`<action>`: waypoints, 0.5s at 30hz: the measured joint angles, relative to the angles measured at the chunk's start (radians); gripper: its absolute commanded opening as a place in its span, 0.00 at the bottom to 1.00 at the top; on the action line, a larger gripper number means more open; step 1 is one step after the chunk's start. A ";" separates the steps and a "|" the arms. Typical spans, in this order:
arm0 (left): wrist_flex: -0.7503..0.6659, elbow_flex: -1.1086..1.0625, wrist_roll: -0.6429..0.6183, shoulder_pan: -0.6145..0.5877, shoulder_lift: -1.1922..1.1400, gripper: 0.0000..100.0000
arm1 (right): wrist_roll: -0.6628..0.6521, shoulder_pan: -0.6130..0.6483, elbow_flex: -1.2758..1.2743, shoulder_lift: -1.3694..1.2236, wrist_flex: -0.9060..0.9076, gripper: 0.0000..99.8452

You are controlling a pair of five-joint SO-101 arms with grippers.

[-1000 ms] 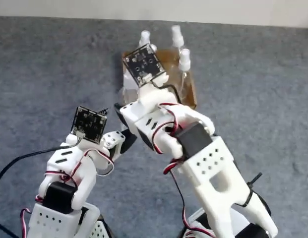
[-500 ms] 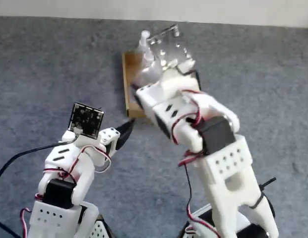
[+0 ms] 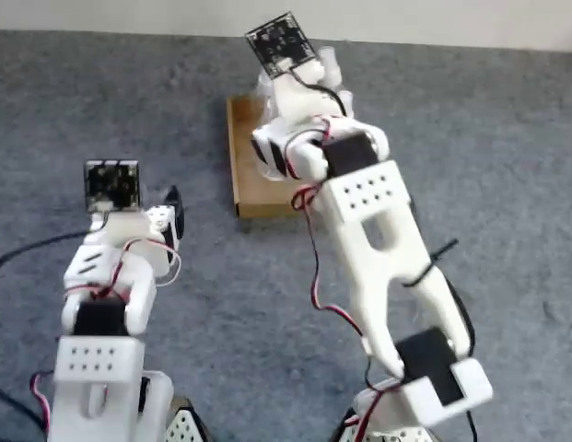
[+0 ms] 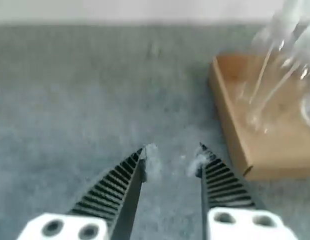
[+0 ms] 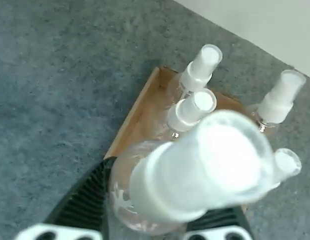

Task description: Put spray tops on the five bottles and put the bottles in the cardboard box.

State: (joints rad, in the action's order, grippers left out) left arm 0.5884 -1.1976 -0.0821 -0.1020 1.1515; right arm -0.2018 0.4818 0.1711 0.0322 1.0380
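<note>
The grey carpeted table [image 3: 101,101] carries everything, and the cardboard box [image 3: 244,180] lies flat on it towards the far edge. The right arm [image 3: 378,239] stretches out long over the box, its wrist directly above the box's open top. The left arm [image 3: 106,295] stands well apart from the box, off its left wall, and is folded up short.

The right gripper [image 5: 150,215] is clamped round the body of a clear bottle [image 5: 127,195] with one black finger on each side. It holds the bottle upright over the near part of the box (whether the base touches the box floor cannot be told). The left gripper [image 4: 172,160] has its jaws spread with nothing between them. It hangs over bare carpet beside the box's left wall, pointing along it.

Four more bottles [image 5: 192,80] stand upright inside the box, beyond the held one. Each wears a white spray top, and the held bottle's own spray top [image 5: 209,155] is seated on its neck.
</note>
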 measured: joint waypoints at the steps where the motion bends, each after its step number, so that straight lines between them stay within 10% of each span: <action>1: 0.000 0.009 0.000 -0.002 -0.043 0.12 | 0.000 0.000 0.008 -0.025 -0.017 0.00; 15: 0.000 0.026 0.000 -0.002 -0.135 0.12 | 0.000 0.000 0.017 -0.242 -0.140 0.00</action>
State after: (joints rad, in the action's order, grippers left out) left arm 0.5884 -1.1715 -0.0821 -0.1036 1.0165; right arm -0.2018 0.4818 0.1880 -0.2102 0.8984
